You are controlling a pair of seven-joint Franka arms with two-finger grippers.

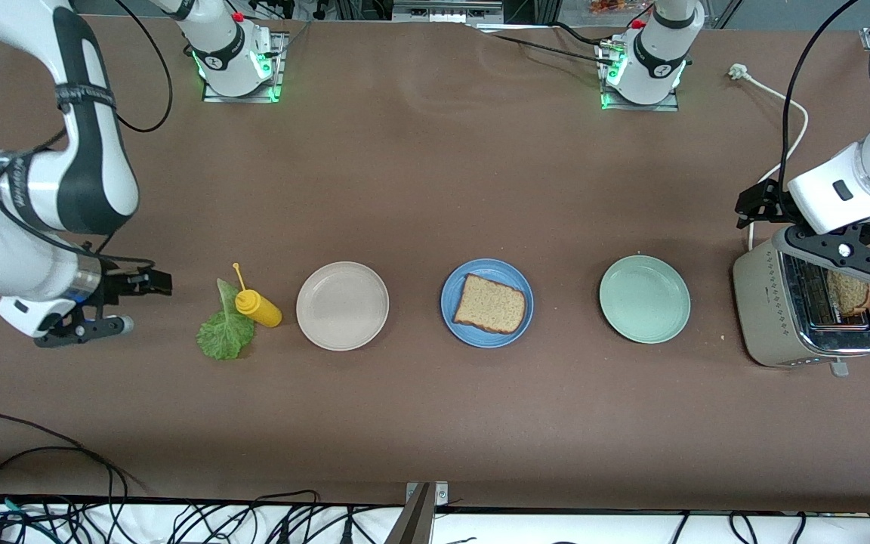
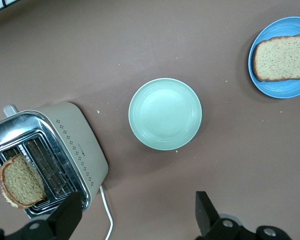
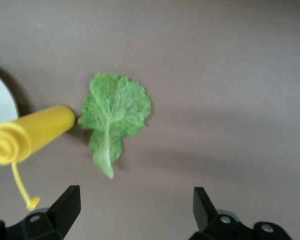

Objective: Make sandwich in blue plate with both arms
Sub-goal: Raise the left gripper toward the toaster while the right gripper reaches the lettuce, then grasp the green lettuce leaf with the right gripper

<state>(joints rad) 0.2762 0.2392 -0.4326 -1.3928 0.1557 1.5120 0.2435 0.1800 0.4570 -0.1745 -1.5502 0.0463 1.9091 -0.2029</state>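
Landmark: blue plate [image 1: 487, 303], one bread slice [image 1: 489, 304] lying flat on it; nothing stands over it.

Bare table [image 1: 435, 174] separates it from the beige-white plate [image 1: 342, 305] toward the right arm's end and the pale green plate [image 1: 644, 298] toward the left arm's end.

Past the beige-white plate, the yellow squeeze bottle [image 1: 257, 307] touches the lettuce leaf [image 1: 225, 332], crowding one edge.

Past the green plate, the toaster [image 1: 805, 310] stands tall, second slice [image 1: 850, 292] in its slot, cord [image 1: 786, 121] trailing toward the bases.
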